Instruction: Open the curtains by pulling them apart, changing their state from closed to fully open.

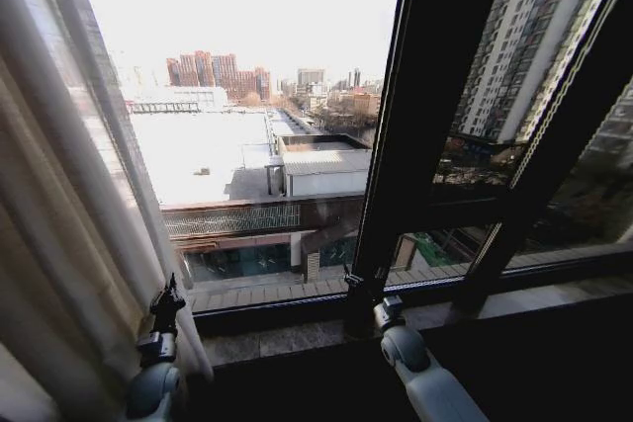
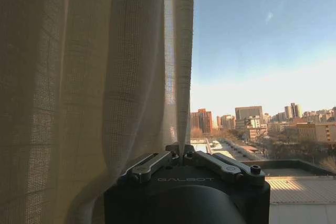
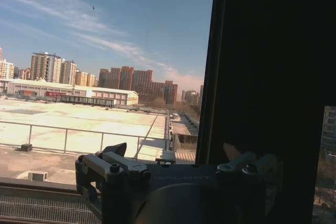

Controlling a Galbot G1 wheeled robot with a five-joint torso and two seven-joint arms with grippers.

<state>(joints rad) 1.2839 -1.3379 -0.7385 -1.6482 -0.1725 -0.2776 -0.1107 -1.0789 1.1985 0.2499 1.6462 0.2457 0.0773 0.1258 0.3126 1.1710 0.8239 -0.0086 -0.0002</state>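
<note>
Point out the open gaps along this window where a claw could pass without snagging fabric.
Free: the bare glass stretch between the curtain edge and the black window frame bar, above the sill. Crowded: the far left, where the left claw sits against the pleats, and the bar's foot, where the right claw rests.

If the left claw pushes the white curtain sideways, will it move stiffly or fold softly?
The curtain would probably fold softly: it hangs in loose vertical pleats. It looks light, since daylight shows through its open weave. It may slip off the left claw and swing back, because only its free edge is pinched between the closed fingers.
</note>
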